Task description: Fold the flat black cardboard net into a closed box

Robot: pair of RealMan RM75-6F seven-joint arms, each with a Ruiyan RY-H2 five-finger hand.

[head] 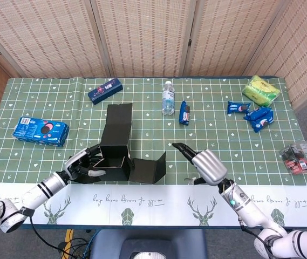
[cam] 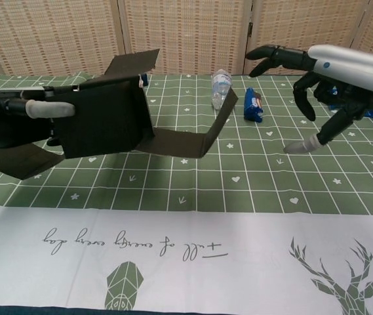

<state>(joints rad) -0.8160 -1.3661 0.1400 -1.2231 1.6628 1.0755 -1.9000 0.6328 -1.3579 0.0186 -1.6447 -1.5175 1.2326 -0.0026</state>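
Observation:
The black cardboard box (head: 115,160) is partly folded, its top open. A tall lid flap (head: 116,127) stands up at its back, and a side strip (head: 149,168) trails to the right with its end bent upward. My left hand (head: 84,164) grips the box's left side. In the chest view that left hand (cam: 14,121) holds the box (cam: 104,121) raised and tilted, with a loose flap (cam: 12,161) hanging below. My right hand (head: 207,163) hovers well to the right of the box, touching nothing. Its fingers (cam: 304,88) are spread.
A blue cookie box (head: 40,131) lies at the left and a dark blue box (head: 104,90) at the back. A water bottle (head: 168,97) and a blue snack pack (head: 184,113) sit mid-table. Blue packets (head: 259,118), a yellow-green bag (head: 261,89) and red-black packets (head: 299,156) are on the right.

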